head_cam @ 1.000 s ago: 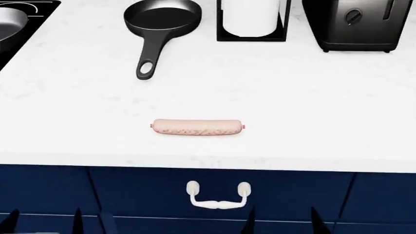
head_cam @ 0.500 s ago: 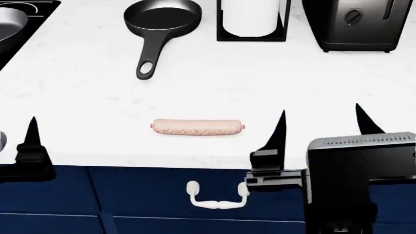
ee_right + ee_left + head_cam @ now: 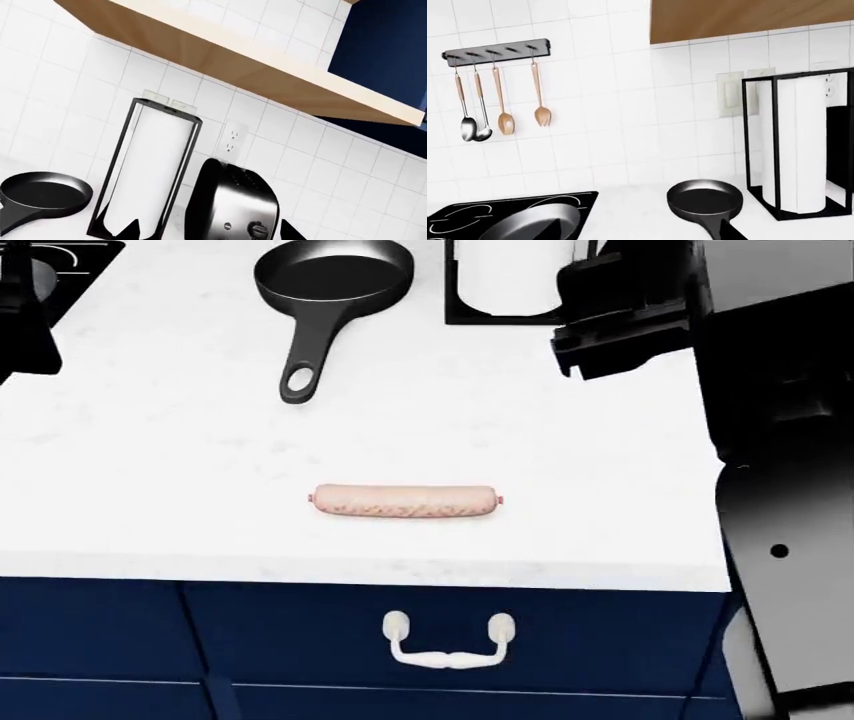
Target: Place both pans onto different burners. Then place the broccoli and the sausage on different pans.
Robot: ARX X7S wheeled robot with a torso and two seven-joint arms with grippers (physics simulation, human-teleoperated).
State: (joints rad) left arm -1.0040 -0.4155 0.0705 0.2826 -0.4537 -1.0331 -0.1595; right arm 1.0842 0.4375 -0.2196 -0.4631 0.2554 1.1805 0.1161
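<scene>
One dark pan (image 3: 334, 275) sits on the white counter at the back, its handle pointing toward me; the left wrist view shows this pan (image 3: 706, 200) and the right wrist view shows it too (image 3: 43, 192). A second pan (image 3: 527, 225) rests on the black cooktop (image 3: 454, 216), over its white burner rings (image 3: 457, 222). The pink sausage (image 3: 404, 501) lies alone near the counter's front edge. The broccoli is out of view. My left gripper (image 3: 644, 236) is open and empty, raised at the far left (image 3: 24, 310). My right gripper (image 3: 212, 235) is open and empty, held high at the back right (image 3: 627, 310).
A black-framed paper towel holder (image 3: 514, 285) stands right of the counter pan, with a chrome toaster (image 3: 233, 205) beside it. Utensils hang on a wall rack (image 3: 497, 50). A wooden shelf (image 3: 233, 65) runs overhead. A white drawer handle (image 3: 447, 640) is below the counter edge.
Both arms have risen from the front edge toward the back of the counter. The right arm now covers the toaster in the head view. Pan and sausage have not moved.
</scene>
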